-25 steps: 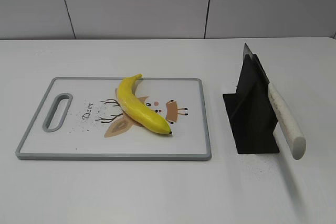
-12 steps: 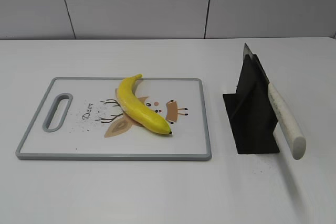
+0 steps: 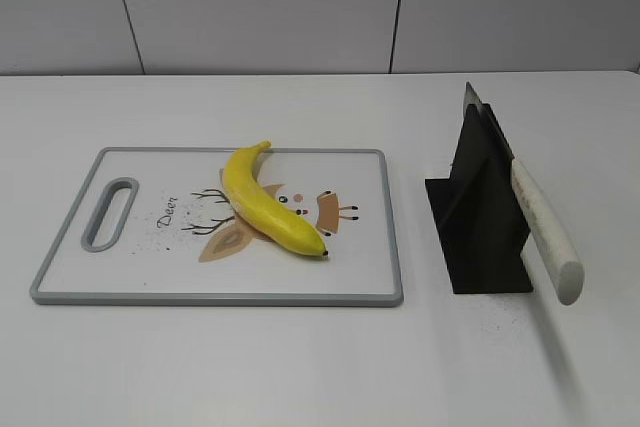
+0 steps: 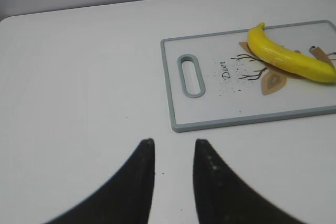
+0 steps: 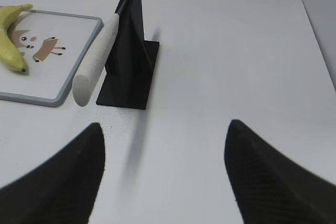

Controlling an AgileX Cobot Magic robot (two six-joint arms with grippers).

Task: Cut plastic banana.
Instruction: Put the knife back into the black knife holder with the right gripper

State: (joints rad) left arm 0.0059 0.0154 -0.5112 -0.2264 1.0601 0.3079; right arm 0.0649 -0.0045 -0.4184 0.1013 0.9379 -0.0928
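The plastic banana (image 3: 266, 203) lies whole on a white cutting board (image 3: 130, 277) with a grey rim; it also shows in the left wrist view (image 4: 287, 60) and the right wrist view (image 5: 10, 35). A knife with a white handle (image 3: 545, 232) rests in a black stand (image 3: 480, 217), handle toward the front; the handle also shows in the right wrist view (image 5: 97, 64). My left gripper (image 4: 173, 142) is open and empty above the bare table, left of the board. My right gripper (image 5: 164, 127) is wide open and empty, short of the stand (image 5: 128, 51). Neither gripper shows in the exterior view.
The board (image 4: 236, 124) has a handle slot (image 4: 191, 75) at its left end and a deer print. A grey wall (image 3: 320, 7) stands behind the white table. A side wall (image 5: 320, 3) stands at the right of the table.
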